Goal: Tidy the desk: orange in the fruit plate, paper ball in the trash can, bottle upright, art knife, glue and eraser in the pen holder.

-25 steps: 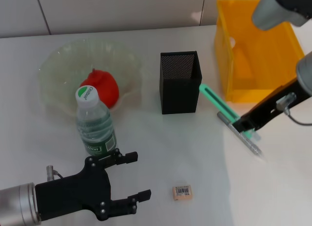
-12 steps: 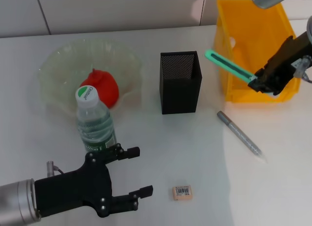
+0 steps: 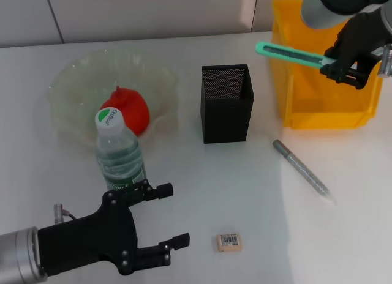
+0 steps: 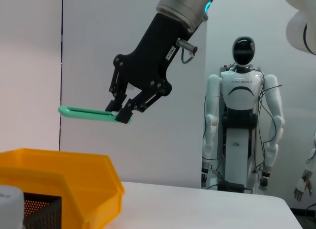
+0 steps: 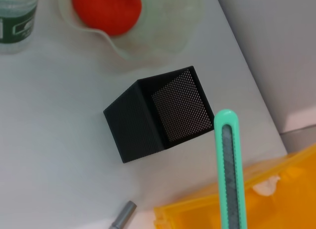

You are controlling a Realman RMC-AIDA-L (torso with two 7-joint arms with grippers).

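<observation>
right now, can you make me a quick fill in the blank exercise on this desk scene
1. The orange lies in the fruit ____.
2. The right gripper holds the green art knife in the air, its jaws shut on one ____ of it.
3. The bottle stands ____ in front of the plate.
4. The eraser lies on the desk near the open left gripper, outside the pen ____.

Missing words: plate; end; upright; holder
</observation>
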